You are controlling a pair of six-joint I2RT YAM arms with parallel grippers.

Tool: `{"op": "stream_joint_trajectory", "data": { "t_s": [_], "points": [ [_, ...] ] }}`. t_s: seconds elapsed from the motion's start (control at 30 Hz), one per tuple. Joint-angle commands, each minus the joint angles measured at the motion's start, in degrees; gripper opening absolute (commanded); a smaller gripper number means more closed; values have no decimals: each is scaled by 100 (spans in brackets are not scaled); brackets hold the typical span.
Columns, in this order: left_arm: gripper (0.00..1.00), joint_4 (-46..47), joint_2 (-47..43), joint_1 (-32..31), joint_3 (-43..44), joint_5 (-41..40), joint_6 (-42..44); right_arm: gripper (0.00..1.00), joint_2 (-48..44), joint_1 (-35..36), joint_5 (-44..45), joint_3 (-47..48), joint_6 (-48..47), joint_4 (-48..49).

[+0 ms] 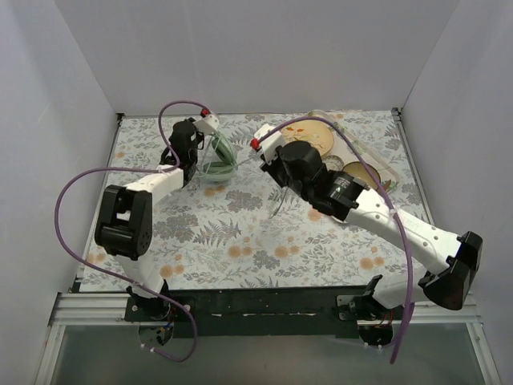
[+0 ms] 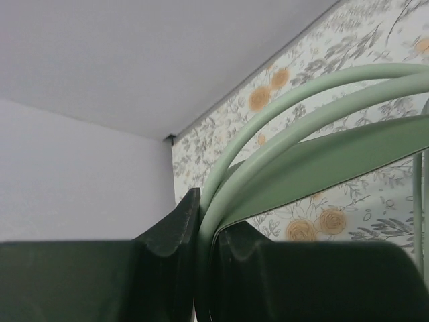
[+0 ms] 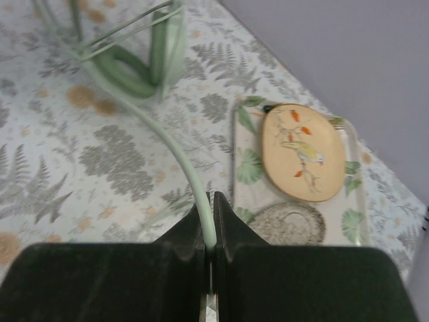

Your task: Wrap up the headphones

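Note:
The mint-green headphones (image 1: 218, 159) are held over the back of the floral table, left of centre. My left gripper (image 1: 207, 143) is shut on their double-wire headband; in the left wrist view the two green wires (image 2: 288, 111) pass between my fingers (image 2: 175, 225). My right gripper (image 1: 258, 159) is just right of the headphones, shut on the thin green cable (image 3: 175, 151). In the right wrist view the cable curves from the ear cups (image 3: 144, 64) into my closed jaws. A loose stretch of cable (image 1: 277, 205) hangs below the right arm.
A leaf-patterned tray (image 1: 389, 170) lies at the back right with a bird-painted oval plate (image 1: 314, 136) and a grey round dish (image 3: 295, 225) on it. White walls enclose the back and both sides. Purple robot cables loop over both arms.

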Motion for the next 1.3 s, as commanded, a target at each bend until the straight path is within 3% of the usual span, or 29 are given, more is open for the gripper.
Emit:
{"op": "stream_joint_trajectory", "data": {
  "t_s": [0.0, 0.27, 0.53, 0.8, 1.1, 1.2, 1.27],
  "points": [
    [0, 50, -1140, -266, 38, 373, 147, 1, 138, -822, 70, 923, -410, 241],
    [0, -1970, -2035, -1075, 54, 1051, -371, 1, 964, -2177, -783, 2689, -436, 215],
    [0, -4080, -2441, -1577, 783, 1938, -1276, 1, 1623, -2967, -1143, 3421, -322, 417],
    [0, -5664, -2652, -1577, 2031, 3685, -2269, 1, 1817, -3662, -2126, 3193, 29, 461],
    [0, -7001, -2687, -1577, 3816, 5778, -3193, 1, 2371, -3689, -3594, 3351, -146, 12],
    [0, -6984, -2670, -1577, 4325, 5877, -3693, 1, 2319, -3680, -4295, 2948, -111, 309],
    [0, -6757, -2652, -1577, 4545, 5510, -4201, 2, 2213, -3680, -4850, 2266, 47, 696]
  ]
}}
